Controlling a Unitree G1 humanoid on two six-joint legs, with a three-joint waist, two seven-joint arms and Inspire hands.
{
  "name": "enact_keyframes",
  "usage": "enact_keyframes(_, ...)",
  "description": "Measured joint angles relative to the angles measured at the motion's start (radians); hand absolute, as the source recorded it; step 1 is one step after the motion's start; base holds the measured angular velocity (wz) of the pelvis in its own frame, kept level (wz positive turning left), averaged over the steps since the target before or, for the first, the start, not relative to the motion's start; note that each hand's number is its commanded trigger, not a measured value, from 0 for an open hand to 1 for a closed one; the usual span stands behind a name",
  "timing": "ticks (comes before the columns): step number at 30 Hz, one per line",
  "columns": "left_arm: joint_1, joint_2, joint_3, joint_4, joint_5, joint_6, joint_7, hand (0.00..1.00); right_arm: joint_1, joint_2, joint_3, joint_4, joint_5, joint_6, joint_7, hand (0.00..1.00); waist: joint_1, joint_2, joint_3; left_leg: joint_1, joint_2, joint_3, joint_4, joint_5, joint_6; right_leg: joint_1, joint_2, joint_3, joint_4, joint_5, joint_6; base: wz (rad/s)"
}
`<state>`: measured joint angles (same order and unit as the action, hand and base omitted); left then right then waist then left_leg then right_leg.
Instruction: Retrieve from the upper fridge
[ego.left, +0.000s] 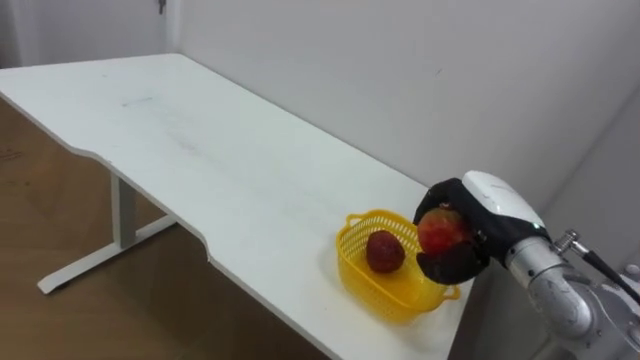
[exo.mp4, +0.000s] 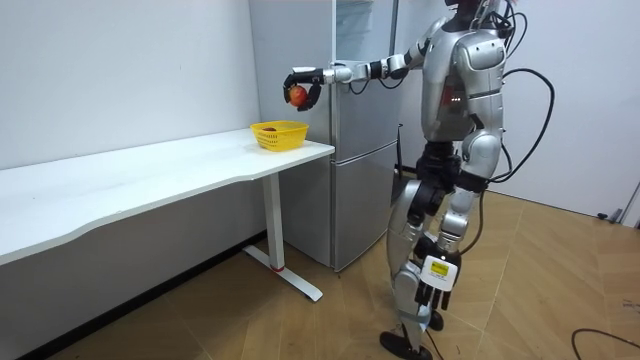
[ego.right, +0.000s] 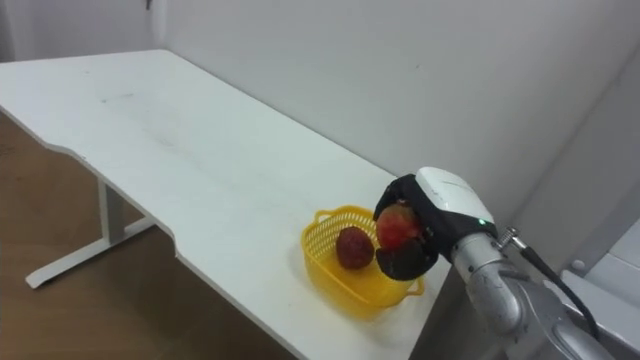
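My right hand (ego.left: 497, 202) is shut on a red, yellow-flecked fruit (ego.left: 443, 230), its dark fingers curled round it. It hovers just above the right rim of a yellow plastic basket (ego.left: 352, 262). The basket stands at the near right corner of a white table (ego.left: 200, 150) and holds one darker red fruit (ego.left: 385, 251). In the room view I stand beside a grey fridge (exo.mp4: 360, 150) with my right arm stretched out level over the basket (exo.mp4: 279, 133). My left hand (exo.mp4: 430, 297) hangs low by my thigh.
The long white table runs along a pale wall, its front edge curving inward. Wooden floor and the table's white legs (ego.left: 120, 225) lie to my left. The fridge's side rises directly right of the table's end.
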<state>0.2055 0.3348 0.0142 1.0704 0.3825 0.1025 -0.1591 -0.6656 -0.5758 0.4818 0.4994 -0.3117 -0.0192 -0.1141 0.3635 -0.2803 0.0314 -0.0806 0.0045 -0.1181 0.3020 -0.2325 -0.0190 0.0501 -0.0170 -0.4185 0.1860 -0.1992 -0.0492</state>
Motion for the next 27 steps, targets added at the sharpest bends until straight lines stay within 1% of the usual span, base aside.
enact_keyframes(5, -0.003, 0.0, 0.0, 0.0, 0.0, 0.001, 0.001, 0.0, 0.0, 0.0, 0.0, 0.008, -0.008, 0.003, -0.009, 1.0, -0.003, -0.001, -0.0011, -0.007, -0.001, -0.006, 0.005, -0.001, 0.0, -0.001, 0.0, -0.008, 0.0, 0.0, 0.001, 0.04)
enact_keyframes(8, -0.003, 0.0, 0.0, 0.001, 0.0, 0.002, 0.001, 0.0, 0.0, 0.0, 0.0, 0.01, -0.008, 0.016, -0.019, 1.0, -0.003, -0.004, -0.0032, -0.013, -0.001, -0.011, 0.012, -0.001, 0.0, -0.001, 0.0, -0.016, 0.0, 0.001, 0.001, 0.08)
enact_keyframes(18, -0.004, 0.0, 0.0, 0.001, 0.0, 0.022, -0.001, 0.0, -0.013, 0.0, 0.0, 0.047, -0.011, 0.037, -0.041, 1.0, -0.003, 0.0, -0.0011, -0.022, -0.003, -0.021, 0.02, -0.001, -0.001, -0.001, 0.0, -0.03, 0.0, 0.001, 0.001, 0.03)
enact_keyframes(23, -0.005, 0.0, 0.0, -0.001, 0.001, 0.023, -0.001, 0.0, -0.013, 0.0, 0.0, 0.047, -0.011, 0.043, -0.04, 1.0, -0.004, -0.001, -0.0044, -0.024, -0.003, -0.022, 0.02, -0.001, -0.001, -0.002, 0.0, -0.033, 0.0, 0.0, 0.001, 0.0)
enact_keyframes(24, -0.005, 0.0, 0.0, -0.001, 0.001, 0.023, -0.001, 0.0, -0.013, 0.0, 0.0, 0.047, -0.011, 0.044, -0.04, 1.0, -0.004, 0.0, -0.0071, -0.03, -0.003, -0.022, 0.021, -0.001, -0.001, -0.007, 0.0, -0.033, 0.001, 0.001, 0.001, 0.0)
enact_keyframes(25, -0.005, 0.0, -0.001, -0.002, 0.001, 0.024, -0.001, 0.0, -0.017, 0.0, 0.0, 0.048, -0.012, 0.044, -0.04, 1.0, -0.004, -0.004, -0.0133, -0.039, -0.003, -0.022, 0.023, -0.001, -0.001, -0.018, 0.0, -0.032, 0.003, 0.001, 0.001, 0.0)
enact_keyframes(27, -0.003, 0.002, -0.016, -0.006, 0.001, 0.028, 0.0, 0.0, -0.019, 0.0, 0.001, 0.065, -0.012, 0.044, -0.041, 1.0, 0.0, -0.003, -0.0128, -0.038, -0.003, -0.021, 0.024, -0.001, -0.001, -0.017, 0.0, -0.03, 0.004, 0.001, 0.0, 0.0)
